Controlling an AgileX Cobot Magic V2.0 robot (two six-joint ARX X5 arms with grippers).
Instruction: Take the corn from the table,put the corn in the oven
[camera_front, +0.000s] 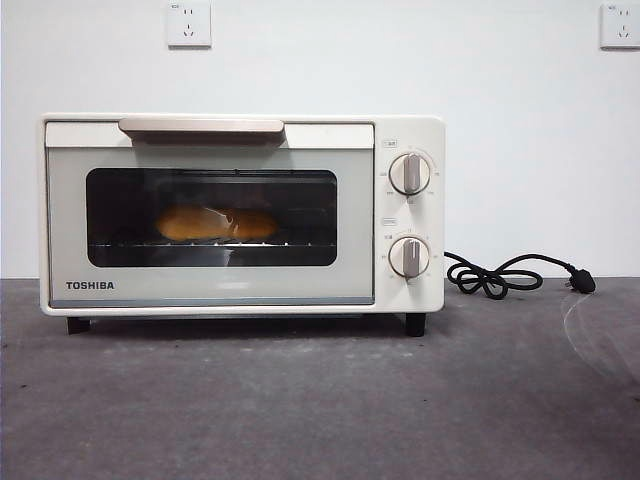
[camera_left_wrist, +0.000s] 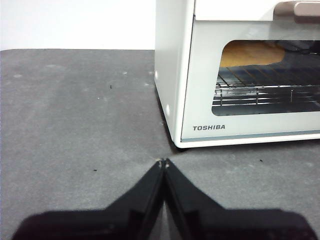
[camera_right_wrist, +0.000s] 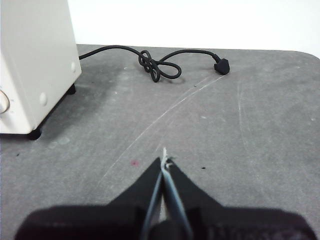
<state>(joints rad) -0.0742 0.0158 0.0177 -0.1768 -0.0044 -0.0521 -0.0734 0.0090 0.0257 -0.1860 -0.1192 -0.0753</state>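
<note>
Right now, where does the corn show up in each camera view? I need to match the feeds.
Front view: the corn lies on the rack inside the oven, behind its closed glass door.
Left wrist view: one end of the corn shows through the door glass, above the rack.
Right wrist view: not in it; only the oven's side shows.
Shared landmark: the TOSHIBA logo on the door.

Dark grey, matte, mottled table (camera_front: 300, 410) carrying a cream-white TOSHIBA toaster oven (camera_front: 240, 215), which stands on short black feet (camera_front: 415, 324) with its door closed. To the knob side of the oven, a black power cord (camera_front: 495, 277) lies knotted in loops on the surface, its plug (camera_front: 582, 283) unplugged at the end farthest from the oven. Pale curved scuff marks (camera_right_wrist: 170, 107) cross the tabletop near the cord.
</note>
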